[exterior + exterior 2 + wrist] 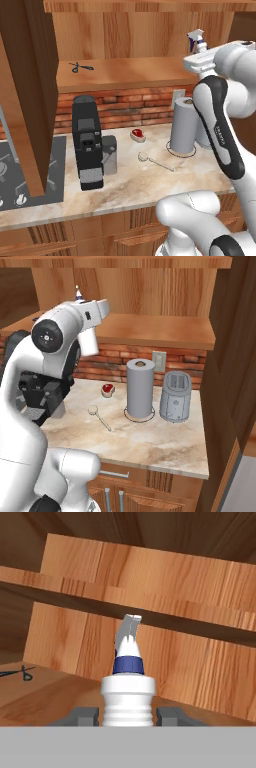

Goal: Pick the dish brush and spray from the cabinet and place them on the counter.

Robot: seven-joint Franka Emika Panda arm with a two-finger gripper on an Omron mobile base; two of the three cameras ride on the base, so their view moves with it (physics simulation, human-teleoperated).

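On the cabinet shelf: my gripper (128, 714) pinches the spray (128, 697).
Counter (125, 185): dish brush (150, 159).

Wooden cabinet shelf (125, 70) bearing black scissors (81, 67), marbled counter (135, 187) bearing dish brush (152, 160), paper towel roll (183, 125), toaster (175, 396), perhaps coffee machine (88, 142)

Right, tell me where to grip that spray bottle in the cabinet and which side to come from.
Grip the spray on its ribbed white body just below the blue collar, coming level from the cabinet's open front. It stands upright on the shelf, the body is round and even, and the gripper already has a finger on each side there.
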